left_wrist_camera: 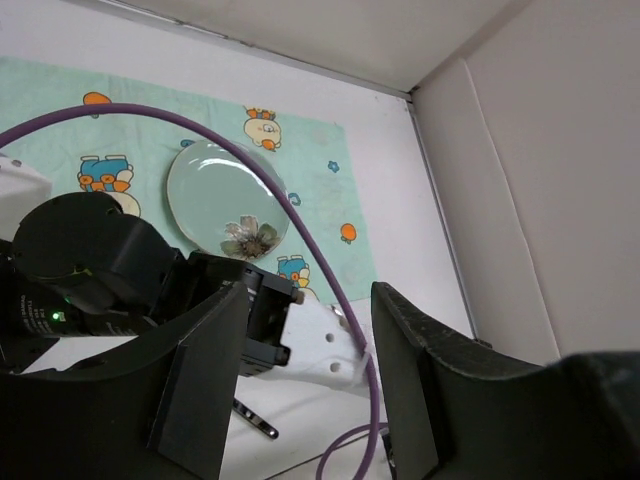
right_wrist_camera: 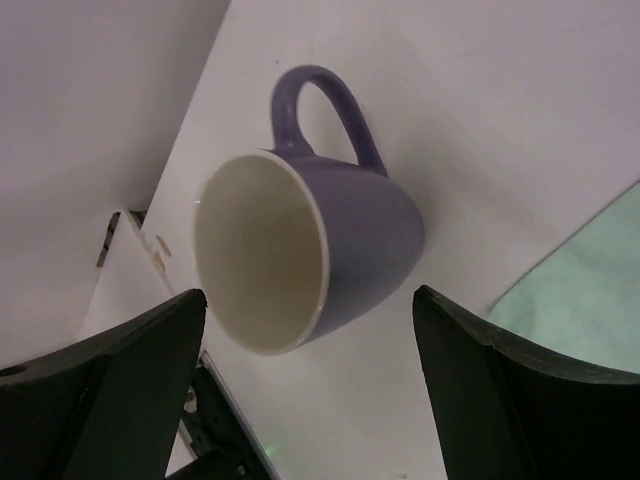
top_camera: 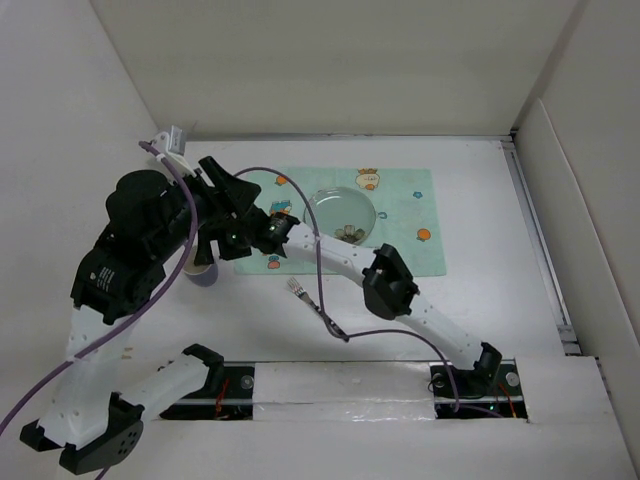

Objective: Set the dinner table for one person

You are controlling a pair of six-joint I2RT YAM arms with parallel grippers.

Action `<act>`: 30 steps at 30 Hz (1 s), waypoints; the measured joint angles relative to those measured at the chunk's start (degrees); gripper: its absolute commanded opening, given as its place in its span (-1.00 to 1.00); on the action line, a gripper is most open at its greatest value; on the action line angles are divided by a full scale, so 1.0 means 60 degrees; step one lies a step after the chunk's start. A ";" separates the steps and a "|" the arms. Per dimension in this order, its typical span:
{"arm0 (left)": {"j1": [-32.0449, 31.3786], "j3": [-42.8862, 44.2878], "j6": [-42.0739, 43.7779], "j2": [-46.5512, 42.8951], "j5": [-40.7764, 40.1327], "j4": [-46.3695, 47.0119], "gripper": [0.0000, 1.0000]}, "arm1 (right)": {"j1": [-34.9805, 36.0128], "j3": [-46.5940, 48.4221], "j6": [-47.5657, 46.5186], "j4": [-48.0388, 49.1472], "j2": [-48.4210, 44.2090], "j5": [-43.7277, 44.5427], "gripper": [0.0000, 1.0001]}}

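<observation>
Both arms wear white link shells broken by bulky black joint housings. On the left arm (top_camera: pixel 120 260), the black housings well behind the left gripper (left_wrist_camera: pixel 310 300) carry small white markings, and a purple cable (top_camera: pixel 185 240) loops loosely alongside them. Its fingers (left_wrist_camera: pixel 205 390) are matte black, flat-faced wedges. The right arm (top_camera: pixel 420 310) has a second purple cable (top_camera: pixel 318 275) trailing back from the right gripper (right_wrist_camera: pixel 310 300), whose black wedges match. A green light (left_wrist_camera: pixel 52 317) glows on the round black housing just behind it.
</observation>
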 measured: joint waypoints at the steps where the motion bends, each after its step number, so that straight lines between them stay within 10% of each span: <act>1: 0.0000 0.0000 0.0033 -0.0015 0.0040 -0.0055 -0.02 | 0.0022 0.0018 0.0127 0.0025 0.0135 0.0000 0.77; 4: 0.0000 0.0000 0.0186 -0.0117 0.0062 -0.0168 -0.01 | 0.0007 0.0033 0.0484 0.0124 0.0474 0.0018 0.51; 12: -0.0131 0.0000 0.0441 -0.0346 -0.0084 -0.0251 -0.01 | -0.0066 -0.1304 0.1049 0.0707 -0.0047 0.0539 -0.97; 23: -0.0131 0.0127 0.0532 0.0018 -0.0637 -0.0044 0.00 | -0.0809 -0.4477 0.0641 0.0601 -0.3206 0.1188 -1.00; 30: -0.0131 -0.0576 0.0576 0.0470 -0.0557 0.1129 -0.01 | -0.4677 -0.5974 -0.0634 0.0135 -0.6502 0.1479 -1.00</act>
